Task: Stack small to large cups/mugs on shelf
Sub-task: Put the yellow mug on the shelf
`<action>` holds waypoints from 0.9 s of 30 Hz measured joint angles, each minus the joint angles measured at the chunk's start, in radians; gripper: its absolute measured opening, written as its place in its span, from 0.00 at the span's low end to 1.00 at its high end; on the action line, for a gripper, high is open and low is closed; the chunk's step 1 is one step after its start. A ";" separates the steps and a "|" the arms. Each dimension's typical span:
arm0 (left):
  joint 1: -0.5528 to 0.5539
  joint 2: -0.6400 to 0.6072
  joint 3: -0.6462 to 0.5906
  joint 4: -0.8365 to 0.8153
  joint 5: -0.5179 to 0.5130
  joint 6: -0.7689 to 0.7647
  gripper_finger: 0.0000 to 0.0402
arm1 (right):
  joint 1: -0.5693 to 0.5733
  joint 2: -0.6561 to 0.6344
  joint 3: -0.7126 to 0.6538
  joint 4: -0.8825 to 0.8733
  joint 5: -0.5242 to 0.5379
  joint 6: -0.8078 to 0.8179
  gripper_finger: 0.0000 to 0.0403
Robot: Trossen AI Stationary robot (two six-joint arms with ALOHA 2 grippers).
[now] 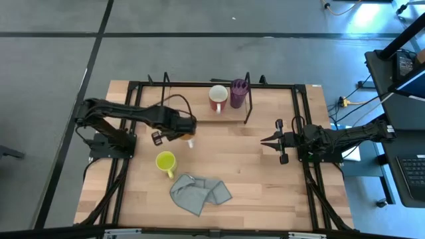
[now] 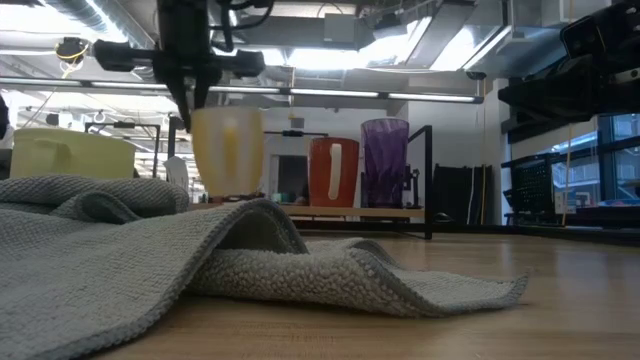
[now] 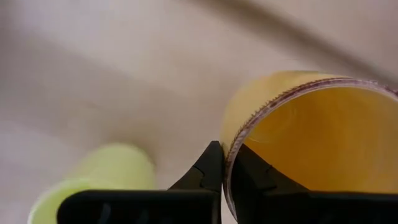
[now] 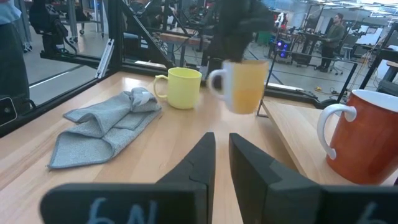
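Wooden tabletop [image 1: 265, 179], pale planks boxed in by a black frame, with concrete floor all around. On it, toward six o'clock, lies a crumpled grey cloth [image 1: 199, 193], and just up from it at about nine o'clock of the table's middle stands the small yellow mug [image 1: 165, 161].

At twelve o'clock sits the shelf [image 1: 242, 114], already carrying the red mug with white inside [image 1: 218, 98] and, touching or nearly touching it on the three o'clock side, the purple tumbler [image 1: 238, 93].

The left gripper [image 1: 188, 135] is the busy one. Its fingers [image 3: 210, 169] pinch the rim of the orange mug [image 3: 311, 137], one finger inside and one outside the wall, and from table height the mug hangs clear of the wood [image 2: 228, 150]. The right gripper [image 1: 269, 141] waits near three o'clock, pointing inward, its fingers almost together with a thin gap and nothing between them.

What worries me is that grip. A rim pinch on one side lets the mug swing or tilt, and a quick move could slide it loose. Going to the shelf, it could also knock the red mug or catch an upright end loop, so I'd want it carried high and set down slowly to the nine o'clock side of the red one.
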 joint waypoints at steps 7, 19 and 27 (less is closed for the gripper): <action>0.098 -0.041 0.035 -0.046 -0.067 0.131 0.02 | 0.000 0.000 0.000 0.000 0.000 0.000 0.12; 0.233 0.094 0.220 -0.076 -0.100 0.372 0.02 | 0.000 0.000 0.000 0.000 0.000 0.000 0.12; 0.333 0.139 0.266 -0.071 -0.075 0.468 0.02 | 0.000 0.000 0.000 0.000 0.000 0.000 0.12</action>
